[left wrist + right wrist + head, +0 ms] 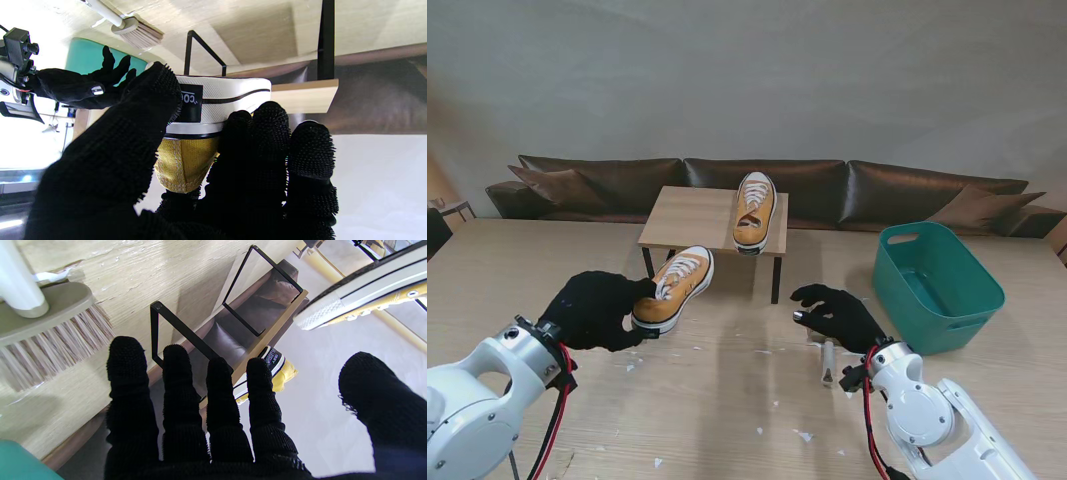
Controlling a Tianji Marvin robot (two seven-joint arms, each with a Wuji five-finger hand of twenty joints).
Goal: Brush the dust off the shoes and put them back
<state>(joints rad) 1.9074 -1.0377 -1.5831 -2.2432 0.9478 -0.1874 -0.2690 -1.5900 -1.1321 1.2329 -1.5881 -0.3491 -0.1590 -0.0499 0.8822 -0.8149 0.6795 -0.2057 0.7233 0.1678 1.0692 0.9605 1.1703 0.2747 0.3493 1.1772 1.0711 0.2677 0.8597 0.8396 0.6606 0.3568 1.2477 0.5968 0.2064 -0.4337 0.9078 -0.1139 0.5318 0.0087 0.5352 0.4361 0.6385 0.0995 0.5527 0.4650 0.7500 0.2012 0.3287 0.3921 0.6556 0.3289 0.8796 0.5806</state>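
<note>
Black knit gloves with a nubbed, grippy weave cover both hands. Nearest to me on the left, the left hand [599,310] is clamped around the heel of a mustard-yellow canvas sneaker [676,287], thumb on one side of the white rubber sole and fingers [267,133] on the other, with the shoe lifted off the table and its toe pointing away toward the low shoe stand [689,216]. The right hand [839,313] holds nothing: its fingers are spread and it hovers over the brush [828,362], which lies on the pale wood-grain table [727,400] just nearer to me than the palm.

By my reading, the step in hand is bringing the shoe down to the table, since one shoe is already lifted and no brushing has begun. The next move calls for lowering the left hand and setting the shoe on the table, then carrying the bristles to the canvas upper.

The brush has a rounded, flat oval head with stiff, pale, splayed bristles [50,346]. The second sneaker [754,211] sits on the stand's light wooden top, heel toward me; black metal frame legs carry that top. A teal plastic basket [939,290] with smooth rounded walls stands to the right. White scraps [802,435] litter the table.
</note>
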